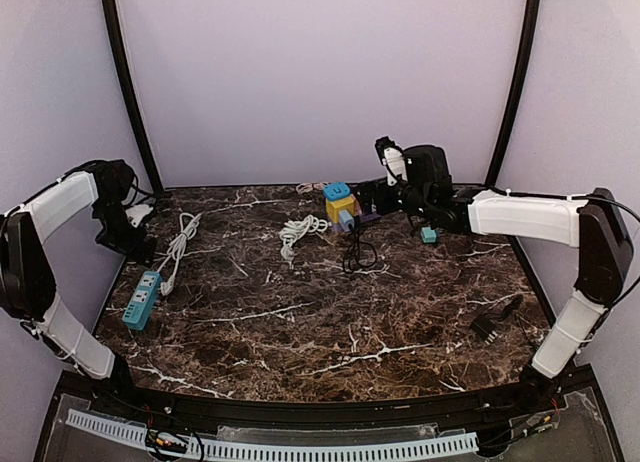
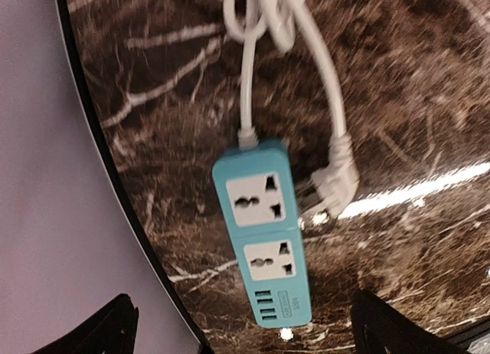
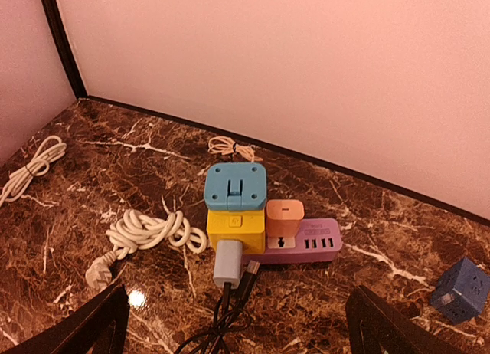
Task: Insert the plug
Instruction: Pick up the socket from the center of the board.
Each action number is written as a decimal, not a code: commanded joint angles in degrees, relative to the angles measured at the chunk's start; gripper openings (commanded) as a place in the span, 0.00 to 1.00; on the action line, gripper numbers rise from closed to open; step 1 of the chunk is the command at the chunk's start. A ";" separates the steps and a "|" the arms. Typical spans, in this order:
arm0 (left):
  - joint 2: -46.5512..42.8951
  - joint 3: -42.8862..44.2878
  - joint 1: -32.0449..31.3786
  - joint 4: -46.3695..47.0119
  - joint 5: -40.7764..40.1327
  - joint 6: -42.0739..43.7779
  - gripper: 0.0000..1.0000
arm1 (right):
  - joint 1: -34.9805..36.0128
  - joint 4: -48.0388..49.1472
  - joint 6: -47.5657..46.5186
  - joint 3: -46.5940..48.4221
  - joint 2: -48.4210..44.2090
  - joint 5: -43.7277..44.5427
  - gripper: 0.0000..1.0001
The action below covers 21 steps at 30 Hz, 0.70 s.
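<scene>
Two sets of fingers to check: do we see either one gripping anything?

No. We see the right fingers (image 3: pixel 92 327) spread wide at the lower corners of their wrist view, with nothing between them but black cables (image 3: pixel 224 308). The left fingers (image 2: pixel 107 331) stand just as wide and bare.

Where do we place the plug?

The pale grey plug (image 3: pixel 228 263) sits straight ahead of the right fingers, midway between them, pressed against the near face of a yellow cube socket (image 3: pixel 235 230). How deep it is seated we cannot tell. The black cables trail from it back toward the fingers.

What crowds it?

A blue cube (image 3: pixel 235 185) rests on top of the yellow one. A purple power strip (image 3: pixel 310 245) touches the yellow cube on the right-hand finger's side, with an orange charger (image 3: pixel 284 216) standing in it. Toward the left-hand finger a coiled white cord (image 3: pixel 149 231) lies on the marble surface (image 3: pixel 383 231). Just ahead of the right-hand finger, well apart from the cluster, sits a dark blue cube (image 3: pixel 459 289).

And ahead of the left fingers?

We see a teal power strip (image 2: pixel 262 231) lying between them, its sockets facing up. A white plug (image 2: pixel 334 187) lies loose just beside it, on the right-hand finger's side. The strip's own lead (image 2: pixel 249 70) runs on from its far end.
</scene>
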 commanded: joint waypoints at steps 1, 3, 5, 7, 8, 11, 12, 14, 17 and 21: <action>0.40 -6.13 4.31 -8.69 1.52 2.39 0.99 | 0.47 0.80 2.55 -4.35 -2.01 -3.34 0.98; 0.75 -9.66 4.56 -5.38 3.33 2.05 0.99 | 0.75 0.84 3.15 -5.66 -2.84 -3.39 0.99; 1.29 -13.12 4.71 -2.44 4.67 1.92 0.99 | 0.93 0.82 3.95 -6.78 -3.59 -3.30 0.99; 1.55 -15.33 5.14 0.16 6.72 1.84 0.99 | 1.14 0.79 4.57 -7.89 -4.21 -3.24 0.99; 1.78 -15.91 5.21 1.25 7.57 2.28 0.99 | 1.28 0.78 4.85 -8.42 -4.47 -3.08 0.99; 2.59 -18.50 5.82 4.13 6.99 2.92 0.97 | 1.60 0.47 5.46 -9.50 -5.10 -2.69 0.99; 3.21 -19.12 5.86 4.77 6.95 3.56 0.95 | 1.67 0.48 5.60 -9.78 -5.24 -2.56 0.99; 4.98 -20.12 5.88 6.21 5.23 3.82 0.88 | 1.85 0.50 5.84 -10.10 -5.39 -2.29 0.98; 8.05 -20.77 5.91 7.90 3.99 3.97 0.78 | 2.18 -0.20 5.95 -10.07 -5.48 -2.03 0.99; 9.42 -21.20 5.89 9.89 2.90 4.81 0.71 | 2.77 -0.55 6.03 -10.78 -6.00 -0.98 0.99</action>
